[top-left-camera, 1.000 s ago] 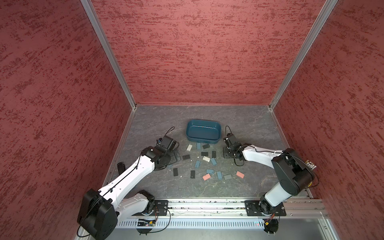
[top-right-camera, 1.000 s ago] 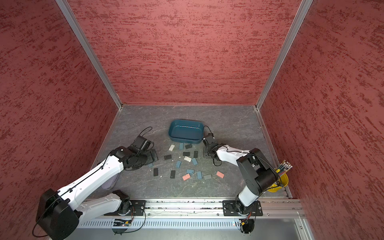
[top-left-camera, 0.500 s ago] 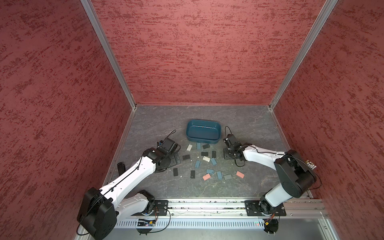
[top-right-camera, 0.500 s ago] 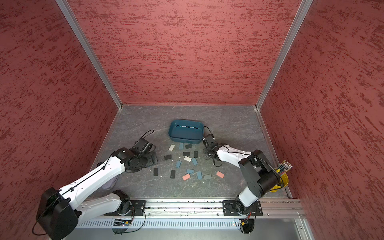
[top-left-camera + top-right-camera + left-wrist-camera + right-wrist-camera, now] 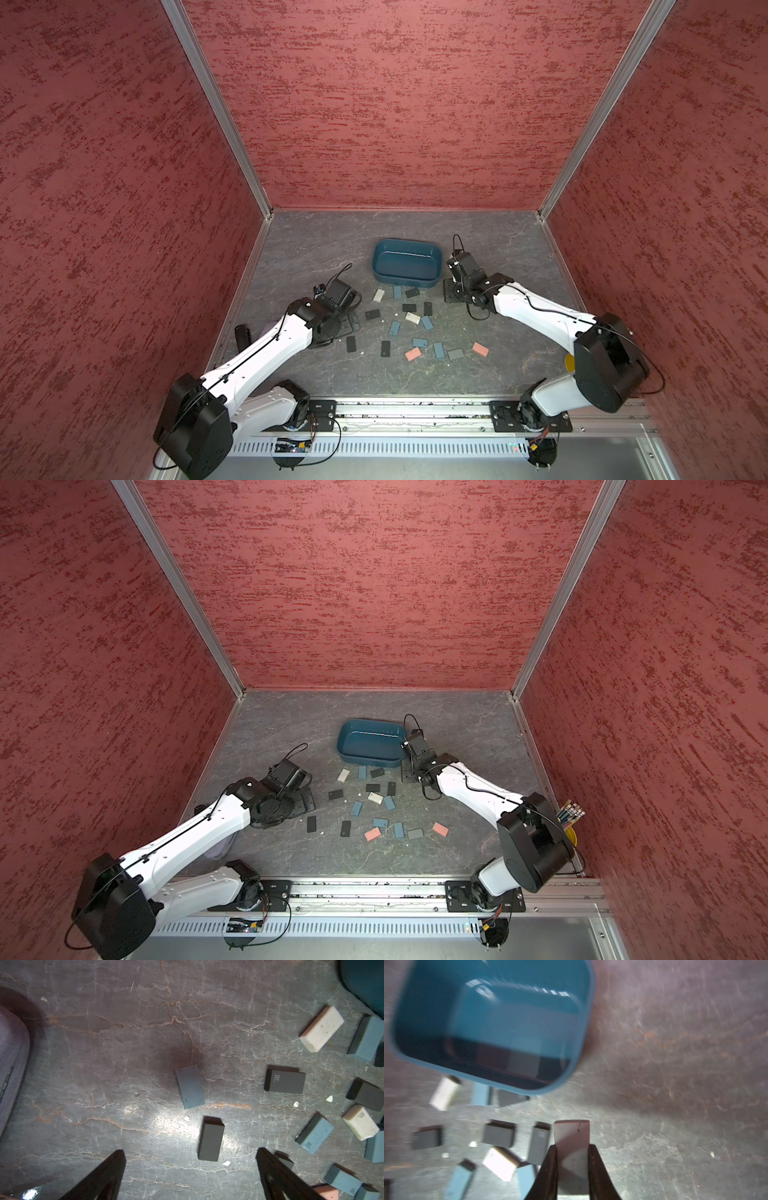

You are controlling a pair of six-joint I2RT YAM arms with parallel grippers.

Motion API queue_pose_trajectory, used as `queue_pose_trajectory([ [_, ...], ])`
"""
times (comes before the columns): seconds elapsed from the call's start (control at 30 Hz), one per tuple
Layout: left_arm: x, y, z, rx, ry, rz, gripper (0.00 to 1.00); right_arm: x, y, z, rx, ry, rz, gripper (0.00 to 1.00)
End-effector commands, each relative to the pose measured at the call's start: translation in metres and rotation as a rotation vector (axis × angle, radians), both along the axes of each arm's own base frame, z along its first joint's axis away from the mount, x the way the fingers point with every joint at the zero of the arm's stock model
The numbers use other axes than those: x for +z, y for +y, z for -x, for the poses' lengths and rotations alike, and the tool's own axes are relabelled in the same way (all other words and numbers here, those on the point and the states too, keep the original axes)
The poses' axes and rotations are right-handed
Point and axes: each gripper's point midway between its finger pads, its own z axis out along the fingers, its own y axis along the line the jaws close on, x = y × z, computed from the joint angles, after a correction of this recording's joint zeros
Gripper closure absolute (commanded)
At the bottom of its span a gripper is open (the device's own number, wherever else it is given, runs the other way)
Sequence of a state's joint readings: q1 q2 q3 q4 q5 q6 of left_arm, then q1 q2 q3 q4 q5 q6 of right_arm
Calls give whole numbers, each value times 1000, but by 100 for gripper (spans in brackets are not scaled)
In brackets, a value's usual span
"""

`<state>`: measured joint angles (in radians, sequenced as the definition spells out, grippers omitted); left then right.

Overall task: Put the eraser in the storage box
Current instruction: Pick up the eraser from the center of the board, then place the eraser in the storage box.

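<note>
Wrist views: our right claw (image 5: 572,1147) clamps a white eraser (image 5: 572,1132) short of the storage box (image 5: 508,1018), left claw (image 5: 190,1150) agape; early release could miss.

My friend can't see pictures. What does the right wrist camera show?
The right hand pinches a white eraser over the grey table, close to the blue box. Black, blue and white erasers lie loose beside the box. The picture is a bit blurry.

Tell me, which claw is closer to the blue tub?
The right. The right gripper, shut on a pale eraser, sits just beside the storage box. The left gripper hangs open over a dark eraser, clearly farther from the box.
</note>
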<state>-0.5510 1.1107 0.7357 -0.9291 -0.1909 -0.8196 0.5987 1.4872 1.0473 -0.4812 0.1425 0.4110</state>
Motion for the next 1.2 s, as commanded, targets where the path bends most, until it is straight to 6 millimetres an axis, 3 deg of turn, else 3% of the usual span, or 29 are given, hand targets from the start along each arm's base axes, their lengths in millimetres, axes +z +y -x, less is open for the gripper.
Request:
queue_pose_trajectory([
  [0.0,-1,7,5,23,-3,-21,0,30,24,0,58,-30,-53,84],
  [0.17,-7,4,2,25,8,-19,0,46,58,-16,123,-47,-90,83],
  [0.37,-14,2,-4,21,25,-26,0,29,84,-41,159,-21,-76,83],
  [0.5,-18,-1,-7,17,34,-3,0,7,90,-55,157,5,-25,82],
  [0.77,-21,-3,-11,10,32,19,0,-15,96,-78,153,25,27,82],
  [1.17,-30,-3,-14,24,52,22,0,-35,97,-88,151,57,39,74],
])
